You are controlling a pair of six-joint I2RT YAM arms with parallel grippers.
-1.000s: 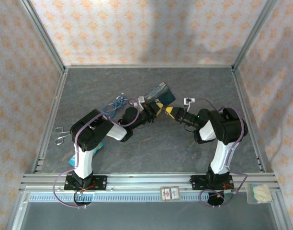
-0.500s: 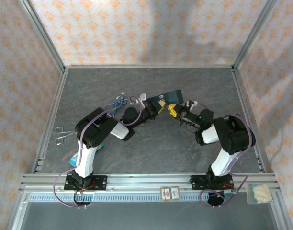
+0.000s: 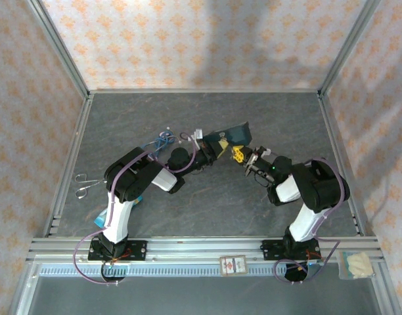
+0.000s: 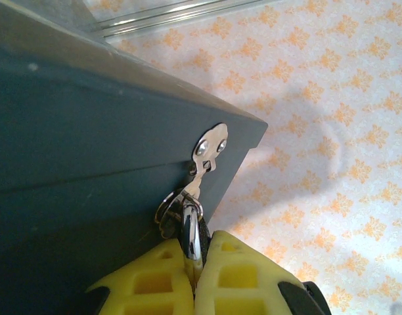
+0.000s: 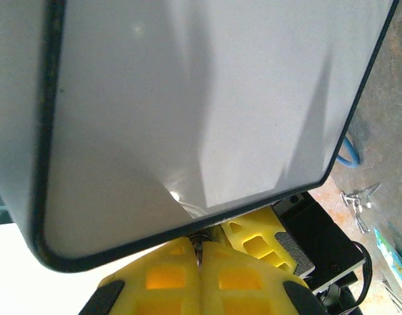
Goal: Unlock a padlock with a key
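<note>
While the left gripper (image 4: 200, 248) pinches the padlock (image 4: 188, 226) hanging at the hasp (image 4: 211, 147) of the tin (image 4: 89, 131), the right gripper (image 5: 200, 254), clamped on the key (image 5: 199, 241), faces it.

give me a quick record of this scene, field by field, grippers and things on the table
left gripper: shut, pinching a thin silvery metal piece that hangs at the tin's hasp; lock or key, cannot tell
right gripper: shut, fingertips at the edge of the tin's pale underside
tin: tilted, between both grippers
blue cable: on the table, left of the tin
scissors: near the table's left edge
</note>
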